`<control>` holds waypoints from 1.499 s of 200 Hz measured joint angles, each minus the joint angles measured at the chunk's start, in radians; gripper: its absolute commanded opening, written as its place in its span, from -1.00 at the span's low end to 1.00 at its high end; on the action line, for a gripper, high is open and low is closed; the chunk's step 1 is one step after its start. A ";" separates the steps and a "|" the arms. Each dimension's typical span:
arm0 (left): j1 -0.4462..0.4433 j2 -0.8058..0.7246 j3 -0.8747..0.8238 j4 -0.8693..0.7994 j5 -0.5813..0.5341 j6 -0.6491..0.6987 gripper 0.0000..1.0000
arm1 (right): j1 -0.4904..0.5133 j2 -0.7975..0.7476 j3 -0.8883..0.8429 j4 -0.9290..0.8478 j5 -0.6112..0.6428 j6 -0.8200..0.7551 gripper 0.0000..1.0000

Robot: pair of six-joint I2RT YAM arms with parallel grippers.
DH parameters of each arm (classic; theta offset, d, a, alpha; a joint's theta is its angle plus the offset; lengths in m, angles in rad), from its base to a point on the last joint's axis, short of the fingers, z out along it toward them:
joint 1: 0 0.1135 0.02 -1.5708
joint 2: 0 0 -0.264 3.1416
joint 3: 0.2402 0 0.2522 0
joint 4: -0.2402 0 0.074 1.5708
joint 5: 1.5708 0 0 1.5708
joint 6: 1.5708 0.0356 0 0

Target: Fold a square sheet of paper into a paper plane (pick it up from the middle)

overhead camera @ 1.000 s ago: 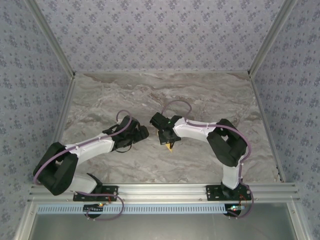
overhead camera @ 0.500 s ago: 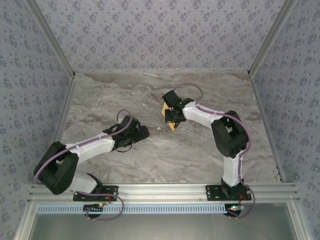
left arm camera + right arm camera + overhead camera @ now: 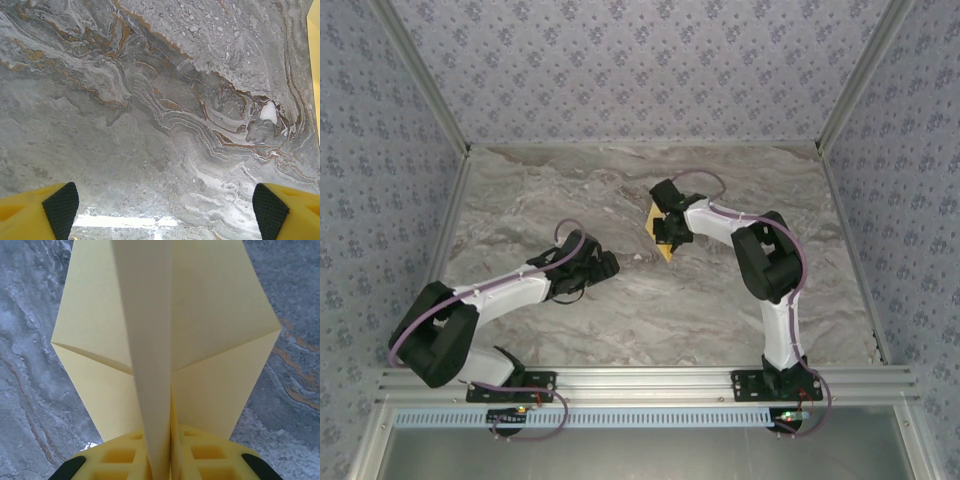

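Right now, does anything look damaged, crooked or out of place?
Nothing stands out. The paper plane looks neatly folded and untorn, its centre fold between the jaws of the right gripper.

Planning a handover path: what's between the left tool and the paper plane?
Nothing: in the top view, bare marble table separates the left tool from the paper plane.

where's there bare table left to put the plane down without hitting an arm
Far-left table, between the back wall and the left arm, is bare; so is the far-right corner beyond the right arm, and the near middle between the two bases. Crowded: the centre, where the open left gripper faces the right gripper pinching the paper plane.
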 measured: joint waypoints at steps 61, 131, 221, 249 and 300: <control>0.000 0.000 0.000 -0.005 0.000 0.002 0.86 | -0.029 -0.007 -0.027 0.061 -0.084 0.004 -0.48; 0.034 -0.013 0.130 -0.159 -0.061 0.055 0.86 | -0.041 -0.200 -0.028 0.027 -0.126 0.000 0.22; 0.324 -0.271 0.187 -0.340 -0.292 0.221 0.98 | -0.278 -0.758 -0.389 0.140 0.050 -0.062 1.00; 0.417 -0.376 0.084 -0.294 -0.396 0.305 0.98 | -0.381 -0.896 -0.570 0.217 0.218 -0.113 1.00; 0.480 -0.414 -0.174 -0.050 -0.564 0.502 0.99 | -0.515 -0.952 -0.885 0.466 0.385 -0.236 1.00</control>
